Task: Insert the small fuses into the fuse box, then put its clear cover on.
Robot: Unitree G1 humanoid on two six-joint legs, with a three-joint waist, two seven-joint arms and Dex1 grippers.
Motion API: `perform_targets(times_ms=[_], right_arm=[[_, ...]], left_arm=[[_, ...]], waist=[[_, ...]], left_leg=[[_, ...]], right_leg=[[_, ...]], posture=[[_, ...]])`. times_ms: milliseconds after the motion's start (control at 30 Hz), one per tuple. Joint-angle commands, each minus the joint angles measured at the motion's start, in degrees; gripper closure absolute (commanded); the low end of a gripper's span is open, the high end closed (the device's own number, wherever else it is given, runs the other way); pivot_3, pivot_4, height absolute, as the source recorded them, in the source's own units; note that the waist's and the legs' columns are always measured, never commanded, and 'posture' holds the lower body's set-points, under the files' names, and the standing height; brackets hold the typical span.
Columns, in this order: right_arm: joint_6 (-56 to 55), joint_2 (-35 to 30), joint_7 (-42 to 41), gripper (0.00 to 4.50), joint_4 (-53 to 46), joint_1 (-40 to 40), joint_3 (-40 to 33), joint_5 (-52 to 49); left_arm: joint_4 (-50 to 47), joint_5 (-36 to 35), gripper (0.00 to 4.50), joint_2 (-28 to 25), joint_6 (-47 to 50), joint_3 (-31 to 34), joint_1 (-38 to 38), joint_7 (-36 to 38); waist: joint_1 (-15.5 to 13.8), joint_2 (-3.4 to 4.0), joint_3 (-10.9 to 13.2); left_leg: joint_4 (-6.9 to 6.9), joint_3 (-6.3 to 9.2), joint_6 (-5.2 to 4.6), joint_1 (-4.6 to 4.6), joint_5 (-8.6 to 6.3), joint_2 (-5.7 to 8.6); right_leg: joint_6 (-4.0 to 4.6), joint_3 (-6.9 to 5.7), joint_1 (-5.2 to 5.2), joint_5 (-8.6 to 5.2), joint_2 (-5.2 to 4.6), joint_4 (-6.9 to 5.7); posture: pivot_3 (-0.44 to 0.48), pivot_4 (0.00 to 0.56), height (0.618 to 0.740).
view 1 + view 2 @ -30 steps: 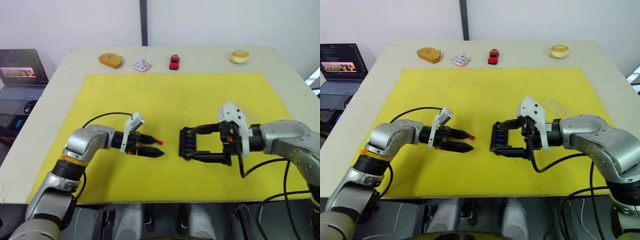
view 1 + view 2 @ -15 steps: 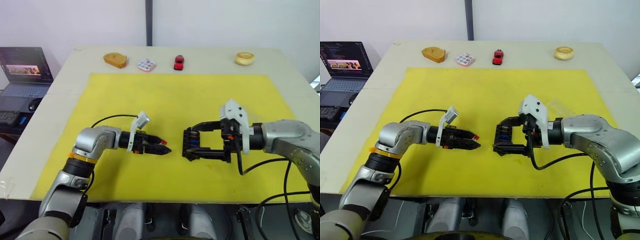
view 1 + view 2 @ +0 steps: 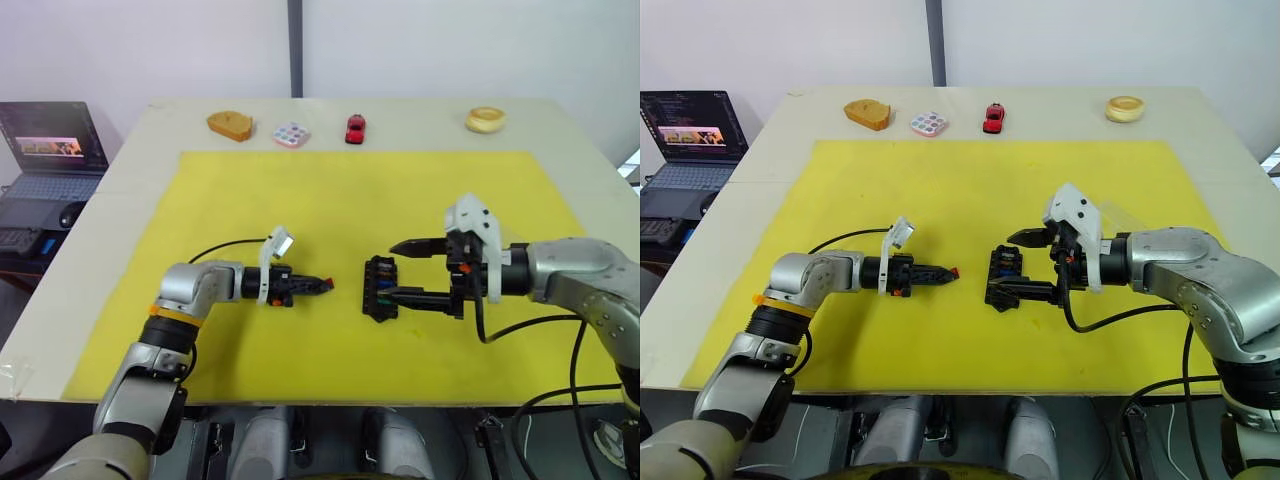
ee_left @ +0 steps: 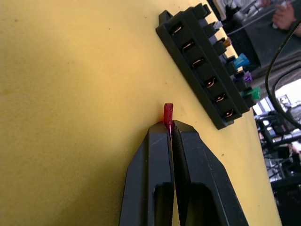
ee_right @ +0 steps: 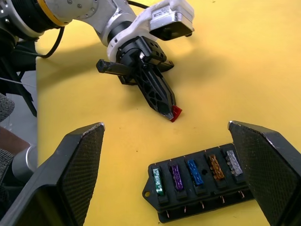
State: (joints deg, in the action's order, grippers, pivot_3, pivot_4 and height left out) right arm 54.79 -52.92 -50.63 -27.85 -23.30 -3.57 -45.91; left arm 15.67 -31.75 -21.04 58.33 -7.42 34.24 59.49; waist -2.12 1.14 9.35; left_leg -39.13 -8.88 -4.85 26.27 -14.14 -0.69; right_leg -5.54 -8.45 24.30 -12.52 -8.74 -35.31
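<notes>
My left gripper (image 4: pixel 170 128) is shut on a small red fuse (image 4: pixel 168 113), which sticks out from its fingertips just above the yellow mat. The black fuse box (image 3: pixel 380 288) lies a short way to the right of that fuse. The box holds green (image 5: pixel 158 183), purple (image 5: pixel 176 176), blue (image 5: pixel 194 172), tan and grey fuses; the slot between the blue and tan ones stands empty. My right gripper (image 3: pixel 398 270) is open, its fingers spread either side of the box's right side. The clear cover (image 3: pixel 1124 216) lies on the mat behind my right wrist.
Along the table's far edge sit a tan bread-shaped piece (image 3: pixel 230 123), a pastel-dotted palette (image 3: pixel 291 133), a red toy car (image 3: pixel 355 128) and a yellowish ring (image 3: pixel 484 119). A laptop (image 3: pixel 45 150) stands off the table's left side. The yellow mat (image 3: pixel 330 200) covers the work area.
My left gripper went from open to shut, pinching the red fuse at its tips. The right gripper stays open by the fuse box. The camera has shifted a little.
</notes>
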Motion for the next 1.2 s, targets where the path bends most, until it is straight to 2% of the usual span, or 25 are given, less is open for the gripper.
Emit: perform_targets(times_ms=[33,100,200,300,400,500,533,567,600,733,1200], right_arm=[[3.44,0.82,2.91,0.0,0.67,-3.13,-2.87,-2.72],[8.91,2.06,5.13,0.0,2.39,-5.86,-3.69,-6.92],[18.3,5.29,8.09,0.0,7.19,-12.29,-6.03,-16.92],[20.68,10.99,14.23,0.0,11.5,-17.56,-8.98,-22.1],[20.36,18.57,22.31,0.0,15.25,-22.96,-11.17,-29.01],[19.28,23.52,29.34,0.0,18.62,-26.2,-12.3,-33.05],[19.16,24.32,30.61,0.6,19.49,-26.97,-12.53,-35.03],[19.09,24.84,31.49,0.9,20.09,-27.64,-12.6,-37.07],[19.09,25.14,32.28,1.43,20.69,-28.33,-12.57,-38.91],[18.09,25.01,35.93,3.48,22.75,-30.19,-11.86,-42.57],[14.77,23.67,40.76,3.48,23.76,-29.82,-11.21,-48.96]], left_arm=[[-1.54,-2.67,4.45,-0.28,2.84,3.94,-2.96,-1.91],[-4.88,-6.73,4.45,-0.17,4.25,8.93,-3.31,-2.56],[-11.11,-16.92,4.45,1.76,9.03,19.48,-3.01,-6.57],[-16.59,-25.39,4.45,5.19,11.4,27.16,-2.58,-13.23],[-23.68,-34.02,4.45,11.54,8.74,32.04,-1.08,-23.21],[-27.94,-39.27,4.45,15.32,5.91,32.62,0.15,-29.64],[-29.02,-40.63,4.5,16.19,4.76,32.26,0.8,-31.15],[-29.87,-41.71,4.5,16.77,3.71,31.81,1.37,-32.3],[-30.41,-42.59,4.5,17.15,2.8,31.3,1.91,-33.32],[-31.23,-45.23,4.5,16.69,0.43,29.28,2.5,-35.5],[-30.25,-49.1,4.5,12.2,-3.53,25.26,1.01,-36.26]], waist=[[0.06,0.0,0.0],[0.62,-0.03,0.02],[1.59,-0.11,0.09],[1.77,-0.17,0.13],[1.43,-0.19,0.14],[1.29,-0.2,0.14],[1.27,-0.2,0.15],[1.31,-0.2,0.15],[1.39,-0.2,0.15],[1.61,-0.2,0.14],[1.56,-0.2,0.15]], left_leg=[[0.01,0.0,0.0,0.01,0.0,-0.03],[0.01,-0.02,0.02,0.05,0.01,-0.09],[0.03,0.0,0.06,0.19,0.04,-0.17],[0.06,0.0,0.08,0.26,0.06,-0.18],[0.06,0.0,0.08,0.25,0.06,-0.14],[0.04,0.0,0.07,0.25,0.06,-0.07],[0.04,0.0,0.06,0.25,0.07,-0.03],[0.04,0.0,0.06,0.26,0.07,0.01],[0.04,-0.05,0.04,0.26,0.07,0.03],[0.06,-0.14,-0.13,0.23,0.15,0.04],[0.06,-0.17,-0.15,0.24,0.15,-0.02]], right_leg=[[0.0,0.01,0.02,0.0,0.02,0.0],[0.0,0.04,0.09,0.0,0.06,-0.02],[-0.01,0.05,0.1,0.01,0.1,-0.05],[-0.21,0.06,0.08,0.13,0.1,-0.15],[-0.22,0.05,0.03,0.14,0.1,-0.15],[-0.43,0.05,-0.04,0.27,0.12,-0.13],[-0.47,0.04,-0.07,0.29,0.15,-0.13],[-0.48,0.04,-0.07,0.3,0.18,-0.14],[-0.49,0.01,-0.07,0.3,0.21,-0.14],[-0.51,0.02,-0.04,0.31,0.26,-0.17],[-0.51,0.07,-0.01,0.31,0.38,-0.15]], posture=[[0.0,0.15,0.74],[0.0,0.15,0.74],[0.0,0.15,0.74],[0.0,0.15,0.74],[0.0,0.15,0.74],[0.0,0.15,0.74],[0.0,0.15,0.74],[0.0,0.15,0.74],[0.0,0.15,0.74],[0.0,0.15,0.74],[0.0,0.15,0.74]])
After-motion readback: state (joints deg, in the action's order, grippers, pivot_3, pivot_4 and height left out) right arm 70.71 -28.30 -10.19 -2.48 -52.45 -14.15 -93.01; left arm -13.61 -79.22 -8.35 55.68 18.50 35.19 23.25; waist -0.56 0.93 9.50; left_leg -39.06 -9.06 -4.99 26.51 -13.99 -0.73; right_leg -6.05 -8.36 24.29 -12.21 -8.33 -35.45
